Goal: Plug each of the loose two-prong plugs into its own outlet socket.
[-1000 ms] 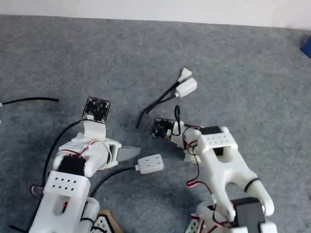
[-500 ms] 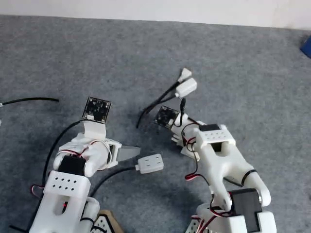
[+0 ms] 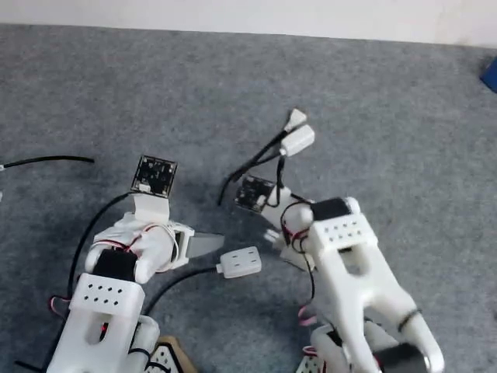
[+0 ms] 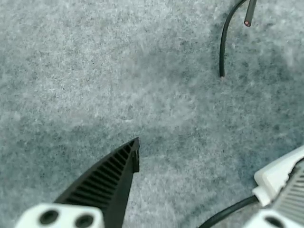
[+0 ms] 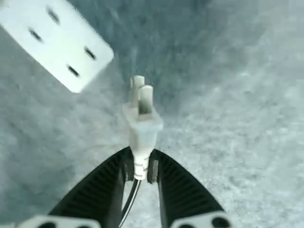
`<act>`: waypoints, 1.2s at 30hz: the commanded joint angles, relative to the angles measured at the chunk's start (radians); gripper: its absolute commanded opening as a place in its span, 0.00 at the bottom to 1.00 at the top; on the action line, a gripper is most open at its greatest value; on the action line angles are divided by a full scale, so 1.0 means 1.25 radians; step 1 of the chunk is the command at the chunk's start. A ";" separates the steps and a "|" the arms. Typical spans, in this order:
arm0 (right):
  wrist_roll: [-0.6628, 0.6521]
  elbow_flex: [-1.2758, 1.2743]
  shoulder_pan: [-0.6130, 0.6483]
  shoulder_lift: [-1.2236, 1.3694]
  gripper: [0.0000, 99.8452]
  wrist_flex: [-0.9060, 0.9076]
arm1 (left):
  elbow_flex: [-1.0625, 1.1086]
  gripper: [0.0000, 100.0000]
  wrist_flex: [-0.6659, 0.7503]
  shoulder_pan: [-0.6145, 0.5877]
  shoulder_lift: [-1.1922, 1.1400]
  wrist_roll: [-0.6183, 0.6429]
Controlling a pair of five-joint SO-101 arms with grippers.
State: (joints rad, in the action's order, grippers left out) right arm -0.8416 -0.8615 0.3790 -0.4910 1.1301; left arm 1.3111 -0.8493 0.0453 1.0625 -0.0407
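Swinging left over the last second, my right gripper (image 5: 141,160) now sits closer to the outlet block (image 3: 239,262). It is clamped on a two-prong plug (image 5: 141,116) whose prongs point just beside the block's slots (near, not yet entering). My left gripper (image 3: 211,250) has not moved; its jaws are apart and empty by the block's cabled end. I count one held plug, one near outlet block, and two white cord ends (image 3: 297,134) touching farther off.
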 commanded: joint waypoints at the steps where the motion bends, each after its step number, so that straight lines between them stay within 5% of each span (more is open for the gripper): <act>1: 0.128 0.041 0.088 -0.118 0.01 0.033 | -0.045 0.46 0.025 -0.006 -0.003 -0.001; 7: 0.317 0.013 0.247 -0.160 0.01 -0.003 | -0.147 0.46 -0.068 -0.004 0.001 0.037; 12: 0.377 0.017 0.309 -0.157 0.01 -0.014 | -0.154 0.46 -0.077 -0.004 0.002 0.038; 20: 0.392 0.017 0.306 -0.145 0.01 -0.013 | -0.157 0.46 -0.079 0.002 0.003 0.038; 26: 0.403 0.064 0.247 -0.074 0.01 -0.012 | -0.149 0.46 -0.133 0.110 0.001 0.038; 36: 0.403 0.234 0.249 -0.072 0.01 0.122 | -0.099 0.46 -0.112 0.117 -0.003 0.034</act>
State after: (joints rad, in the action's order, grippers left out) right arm -0.3475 -0.7112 0.7104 -0.5692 1.2482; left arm 1.1792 -0.9858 0.1542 1.0687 0.0038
